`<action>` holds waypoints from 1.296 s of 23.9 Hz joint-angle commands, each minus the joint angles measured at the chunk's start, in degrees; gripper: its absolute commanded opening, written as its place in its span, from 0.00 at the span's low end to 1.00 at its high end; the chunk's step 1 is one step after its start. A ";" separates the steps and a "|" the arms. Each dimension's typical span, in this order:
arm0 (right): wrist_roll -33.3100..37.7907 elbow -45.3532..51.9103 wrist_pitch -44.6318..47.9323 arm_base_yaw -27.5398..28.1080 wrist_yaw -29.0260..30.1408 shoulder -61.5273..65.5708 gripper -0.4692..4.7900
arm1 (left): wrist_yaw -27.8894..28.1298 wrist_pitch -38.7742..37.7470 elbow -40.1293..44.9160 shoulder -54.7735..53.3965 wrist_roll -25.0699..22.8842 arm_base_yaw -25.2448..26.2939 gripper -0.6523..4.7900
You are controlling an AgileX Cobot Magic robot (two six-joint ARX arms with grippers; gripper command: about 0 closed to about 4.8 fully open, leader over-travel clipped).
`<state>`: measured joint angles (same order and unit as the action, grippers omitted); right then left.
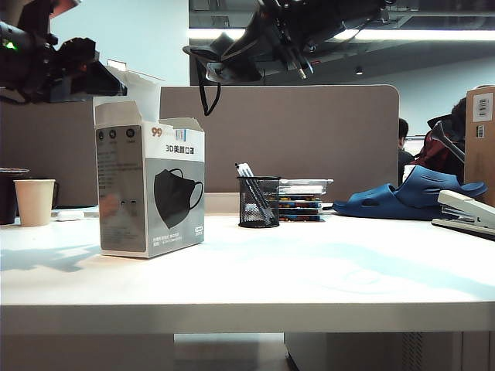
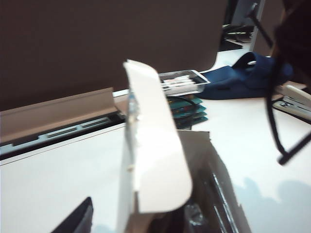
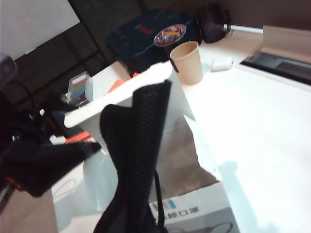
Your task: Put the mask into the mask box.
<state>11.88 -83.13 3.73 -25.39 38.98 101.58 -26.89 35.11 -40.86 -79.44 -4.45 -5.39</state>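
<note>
The tall white-and-grey cardboard mask box (image 1: 151,189) stands upright on the white table (image 1: 309,270) with its top flaps raised, and its dim inside, seen from the left wrist view, holds nothing I can make out. The right gripper (image 1: 232,58) is clamped on the small folded black fabric mask (image 3: 136,145), holding it in the air above and just right of the box's open top, one thin ear loop dangling. The left gripper (image 1: 73,66) sits by the raised flap at the box's upper left, its opening unclear, while the black mesh pen cup (image 1: 258,202) beside the box holds several pens.
</note>
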 commanded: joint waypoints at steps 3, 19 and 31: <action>0.39 -0.20 3.37 -1.68 -1.79 0.17 0.08 | -0.33 1.81 -0.48 -0.70 0.39 -0.07 0.50; 0.39 -0.20 24.13 -7.17 -4.55 9.38 0.08 | -8.07 1.88 -0.50 -0.70 0.66 -0.04 0.11; -0.72 -0.20 18.88 -8.63 -4.39 13.16 0.08 | -5.86 3.89 -0.50 -0.70 5.16 0.26 0.11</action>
<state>11.73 -83.13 24.45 -34.02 34.52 115.07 -32.82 36.64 -41.19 -80.29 0.60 -5.21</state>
